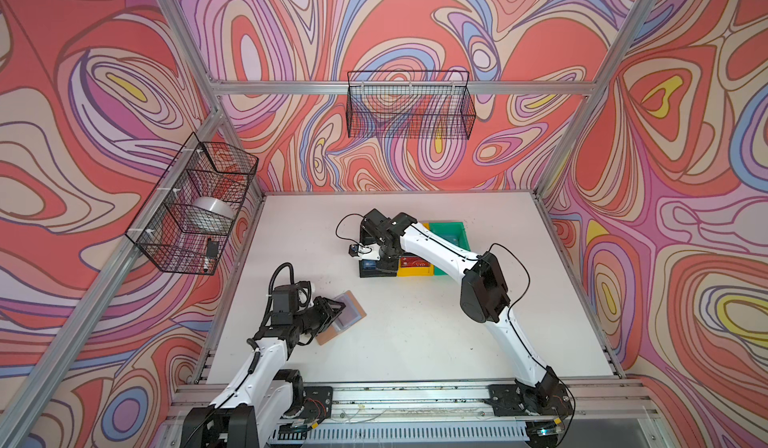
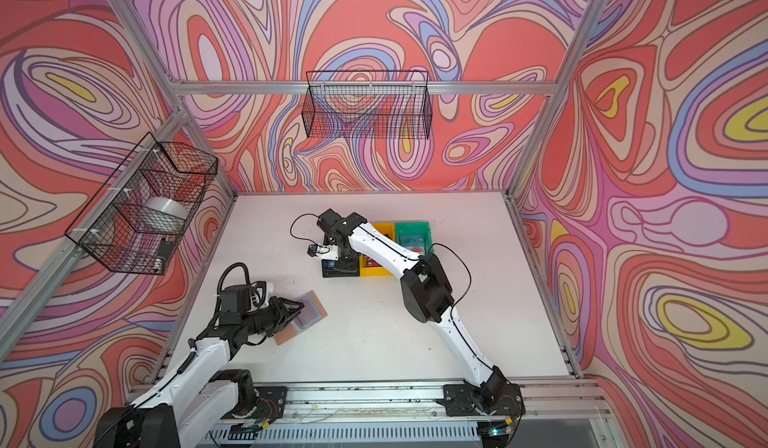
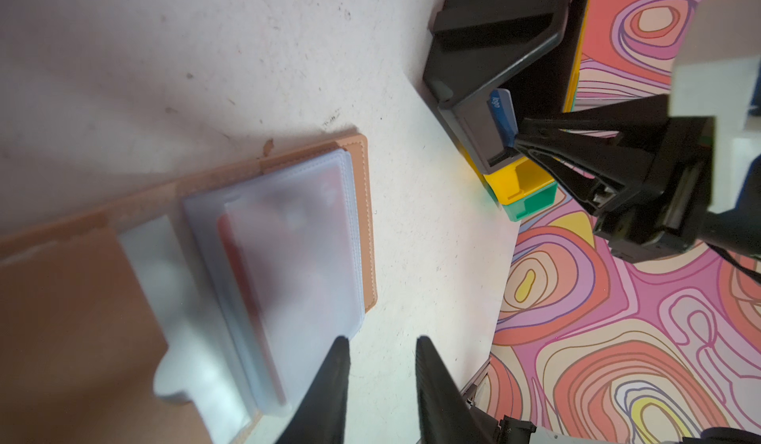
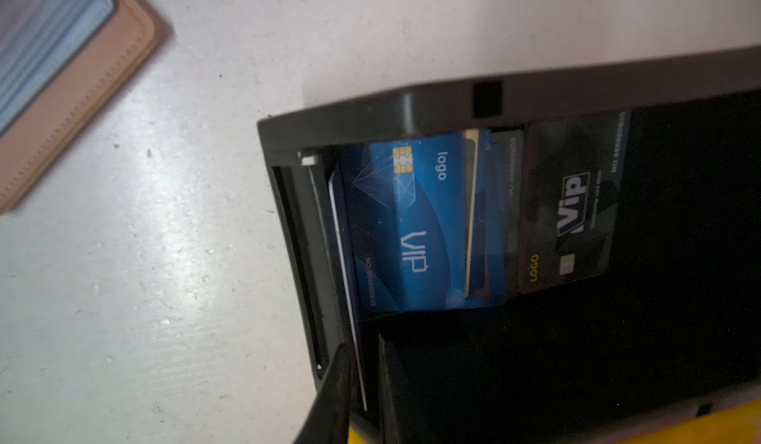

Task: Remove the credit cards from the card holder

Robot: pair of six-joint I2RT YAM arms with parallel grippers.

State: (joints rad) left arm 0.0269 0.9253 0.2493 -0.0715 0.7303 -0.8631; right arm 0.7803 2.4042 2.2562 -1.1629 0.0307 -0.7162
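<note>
**A:** Where is the right gripper (image 4: 362, 343) found, and how are its jaws set?

**B:** It is found inside the black bin (image 4: 412, 104), at the end nearer the robot's base. The jaws are seen narrowly parted. An upright card (image 4: 348, 265) is caught edge-on between them, beside the bin wall, and a firm grip on it cannot be confirmed. A blue VIP card (image 4: 407, 223) and a black VIP card (image 4: 572, 207) are seen deeper in the bin.

**A:** And the card holder (image 1: 349, 315)?

**B:** It is laid open on the table (image 1: 415, 342), well apart from the bin, toward the left arm's side and nearer the base. A pale card with a red edge (image 3: 284, 265) is seen inside the top clear sleeve.

**A:** Which arm is nearer to it?

**B:** The left one. The left gripper (image 3: 381, 341) is held right at the holder, jaws partly open and nothing between them. One finger is set at the corner of the sleeve pages.

**A:** What is the next move judged to turn on?

**B:** The sleeved card's long axis appears to run parallel to the holder's spine, so a pull would likely have to be lined up with that axis. The whole gap between bin and holder need not first be crossed by the right gripper.
</note>
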